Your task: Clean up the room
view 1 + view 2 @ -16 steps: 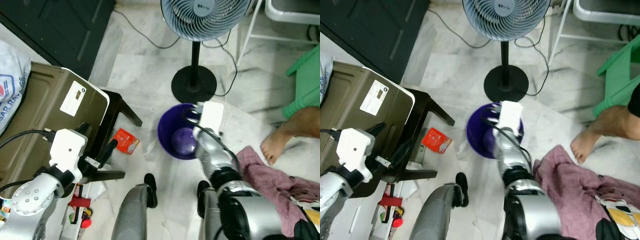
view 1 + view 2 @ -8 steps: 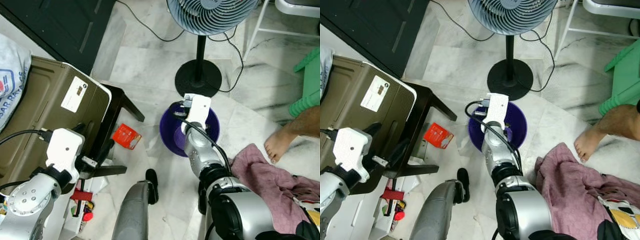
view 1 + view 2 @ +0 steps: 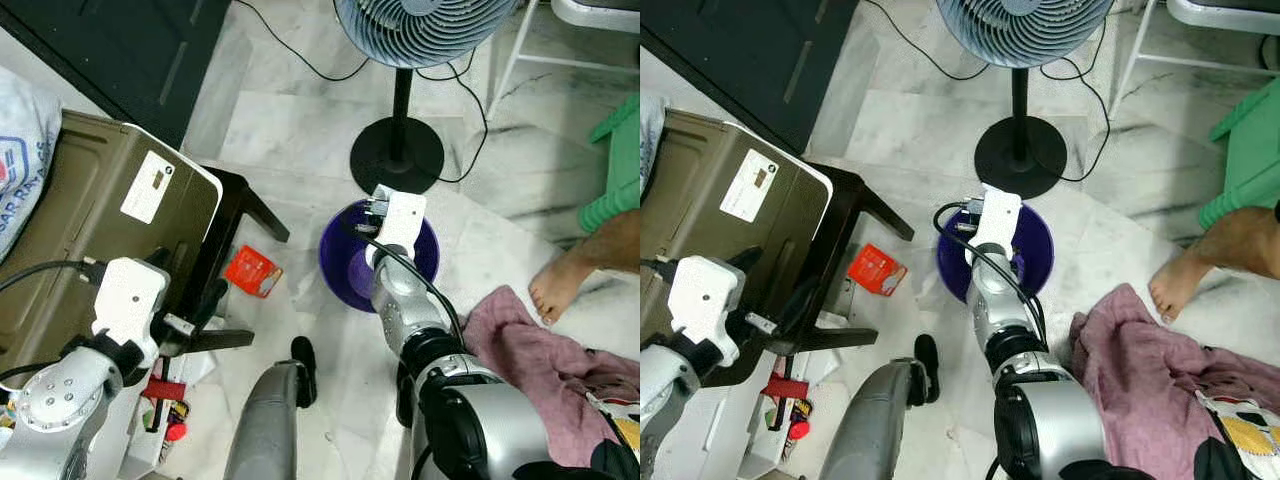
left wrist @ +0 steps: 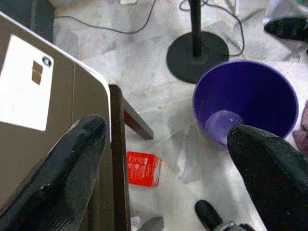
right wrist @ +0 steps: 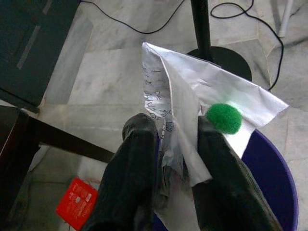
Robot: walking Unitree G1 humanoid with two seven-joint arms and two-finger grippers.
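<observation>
The floor (image 3: 290, 130) is pale marble with grey veins, evenly lit. A standing fan (image 3: 400, 150) rests on its round black base, a black cord (image 3: 290, 60) trailing across the tiles — beside it a dark cabinet (image 3: 120, 50) and a low black table (image 3: 245, 215). At the far edge stand a green plastic stool (image 3: 615, 165) and white metal legs (image 3: 505, 55).

right arm (image 3: 992, 290) reaches over purple bin (image 3: 1038, 250), fan base (image 3: 1020, 156) beyond, red packet (image 3: 876, 270) to its left.
</observation>
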